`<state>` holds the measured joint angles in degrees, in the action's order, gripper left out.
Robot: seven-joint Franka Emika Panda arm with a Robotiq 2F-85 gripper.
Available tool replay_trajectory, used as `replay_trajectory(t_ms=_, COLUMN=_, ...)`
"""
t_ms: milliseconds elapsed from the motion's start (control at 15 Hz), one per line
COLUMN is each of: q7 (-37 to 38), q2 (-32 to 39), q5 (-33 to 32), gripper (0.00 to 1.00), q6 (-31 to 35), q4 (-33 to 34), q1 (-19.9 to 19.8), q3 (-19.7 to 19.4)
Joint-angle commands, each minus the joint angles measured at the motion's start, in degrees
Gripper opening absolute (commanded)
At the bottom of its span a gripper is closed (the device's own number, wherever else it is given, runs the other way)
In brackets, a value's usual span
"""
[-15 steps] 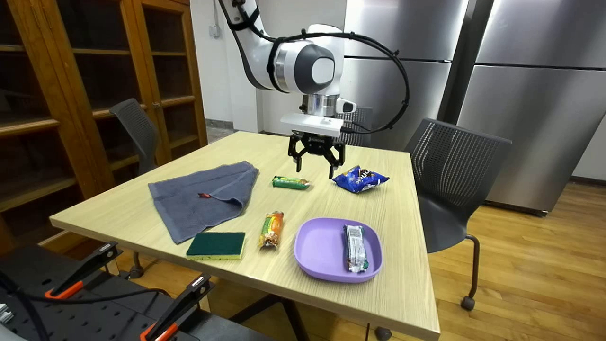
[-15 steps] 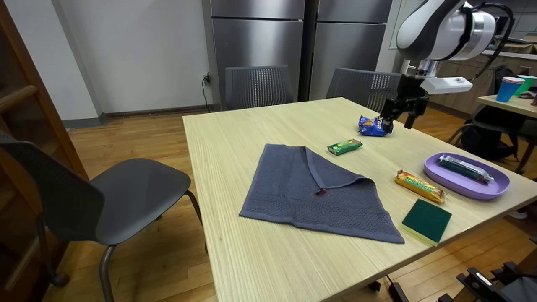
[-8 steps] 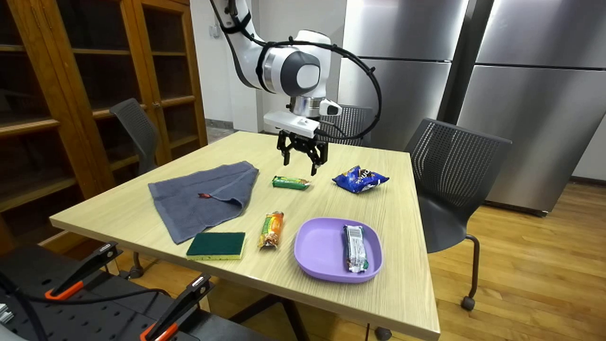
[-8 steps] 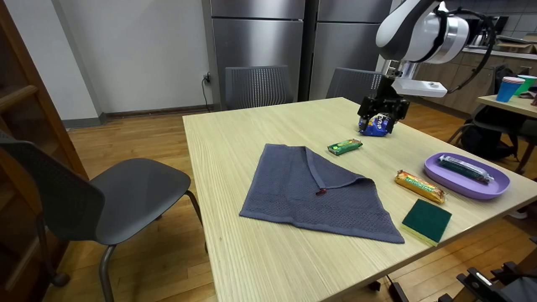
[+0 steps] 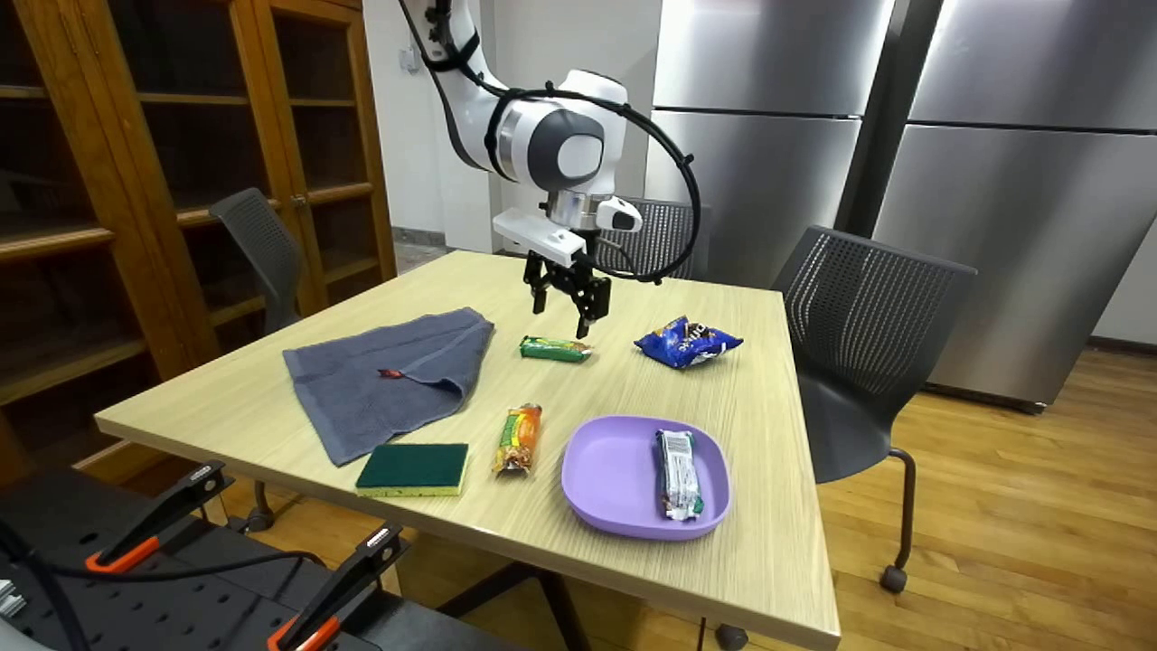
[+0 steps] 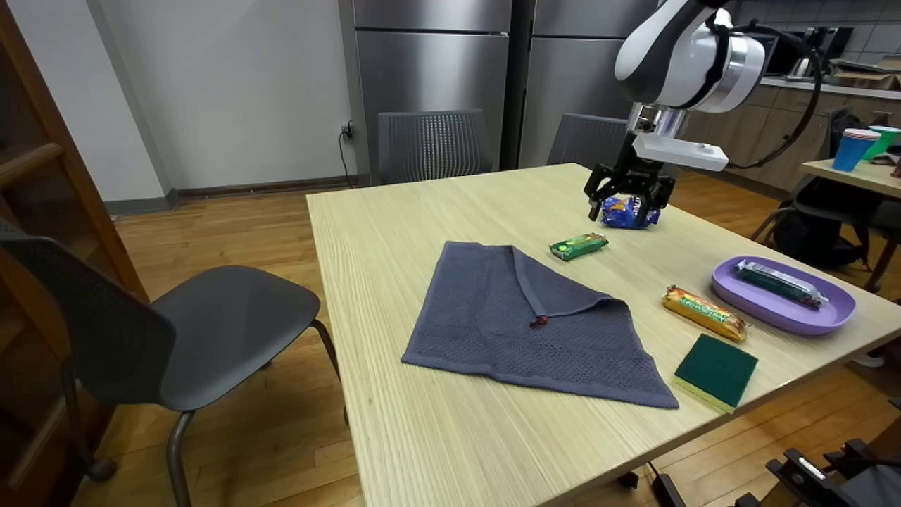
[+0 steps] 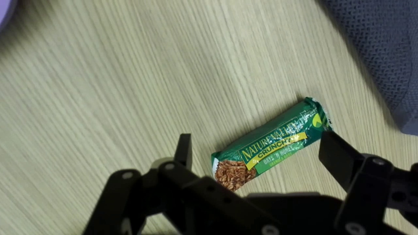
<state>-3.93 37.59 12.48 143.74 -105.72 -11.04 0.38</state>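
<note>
My gripper (image 7: 256,145) is open above the table, with nothing held between its fingers. Under it lies a green granola bar (image 7: 266,143), slanted across the gap in the wrist view; its lower left corner is hidden by the gripper's black linkage. In an exterior view the gripper (image 5: 561,316) hovers just over the green bar (image 5: 555,350), visibly higher than the wrapper. A blue snack bag (image 5: 687,343) rests to the right of it there. Elsewhere, in an exterior view, the gripper (image 6: 619,215) partly covers that blue bag (image 6: 626,213), and the green bar (image 6: 578,246) sits nearer the camera.
A grey-blue towel (image 5: 389,380) is spread beside the green bar. Toward the table's edge are a green-and-yellow sponge (image 5: 413,468), an orange-wrapped bar (image 5: 518,439) and a purple plate (image 5: 601,506) bearing a silver-and-green wrapped bar (image 5: 679,475). Chairs (image 5: 868,334) stand around the table.
The arm has swung away from the blue bag to over the green bar, turning its wrist and lowering slightly. The jaws stayed open, and nothing on the table moved.
</note>
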Motion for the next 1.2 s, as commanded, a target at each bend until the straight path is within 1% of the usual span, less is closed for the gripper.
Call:
replay_trajectory(t_ms=0, q7=0.26, q2=0.27, q5=0.35, gripper=1.0, q6=-0.38, q4=0.4, q1=0.1, q3=-0.02)
replay_trajectory(t_ms=600, q7=0.48, q2=0.49, q5=0.73, gripper=1.0, q6=-0.91, q4=0.9, q1=0.12, q3=0.11)
replay_trajectory(t_ms=867, q7=2.21, q2=1.31, q5=1.66, gripper=1.0, q6=-1.06, q4=1.81, q1=0.28, q3=0.21)
replay_trajectory(t_ms=1133, q7=5.99, q2=1.95, q5=4.05, gripper=1.0, q6=0.7, q4=2.08, q1=0.69, q3=0.35)
